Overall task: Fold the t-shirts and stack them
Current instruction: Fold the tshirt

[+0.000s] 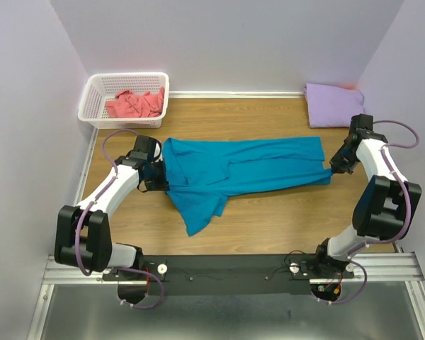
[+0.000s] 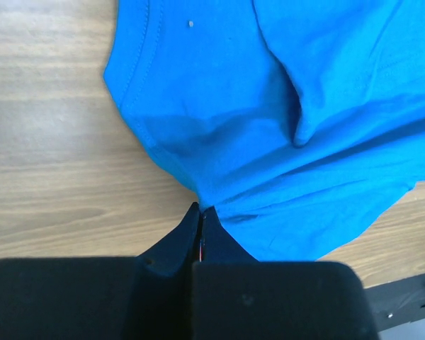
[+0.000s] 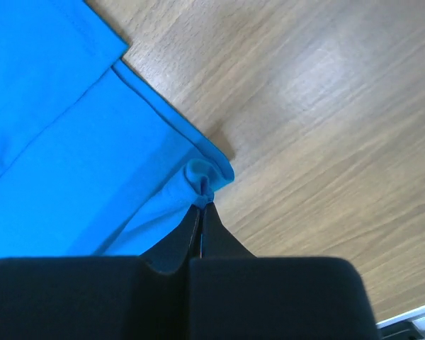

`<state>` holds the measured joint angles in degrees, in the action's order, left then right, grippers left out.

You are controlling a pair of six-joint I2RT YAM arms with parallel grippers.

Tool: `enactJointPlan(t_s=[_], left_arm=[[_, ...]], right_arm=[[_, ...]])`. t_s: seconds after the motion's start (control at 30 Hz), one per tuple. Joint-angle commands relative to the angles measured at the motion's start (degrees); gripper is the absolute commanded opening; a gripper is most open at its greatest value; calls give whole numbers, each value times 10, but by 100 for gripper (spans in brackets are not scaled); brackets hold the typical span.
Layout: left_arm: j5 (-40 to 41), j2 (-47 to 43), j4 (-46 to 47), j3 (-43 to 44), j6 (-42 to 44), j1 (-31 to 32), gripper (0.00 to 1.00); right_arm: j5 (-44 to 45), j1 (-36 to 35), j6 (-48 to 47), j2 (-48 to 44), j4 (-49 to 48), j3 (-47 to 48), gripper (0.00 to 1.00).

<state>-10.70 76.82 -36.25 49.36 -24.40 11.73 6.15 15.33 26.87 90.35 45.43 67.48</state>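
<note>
- A white lattice basket (image 1: 93, 103) is sitting at the far left corner of the wooden counter (image 1: 276, 219), close against the pale walls.
- A black plate (image 1: 227, 275) is lying across a metal rail (image 1: 407, 268) along the counter's near edge.

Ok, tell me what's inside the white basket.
A crumpled pink shirt lies in the basket. Nothing else shows in there, but anything beneath the shirt would be covered by it.

Teal t-shirt (image 2: 269, 106) runs off-frame in 2 wrist views
</note>
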Motion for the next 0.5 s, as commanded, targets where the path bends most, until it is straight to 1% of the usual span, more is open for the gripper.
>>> enactJointPlan(t_s=[0.0,0.27,0.47], left_arm=[[-3,25,-5,35,35,-16,0],[-13,84,-2,90,60,-47,0],[-25,119,20,95,62,-58,0]], right_arm=[[9,-4,-10,39,-12,32,1],[8,-10,-19,101,-22,77,1],[8,-21,-19,140,-29,97,1]])
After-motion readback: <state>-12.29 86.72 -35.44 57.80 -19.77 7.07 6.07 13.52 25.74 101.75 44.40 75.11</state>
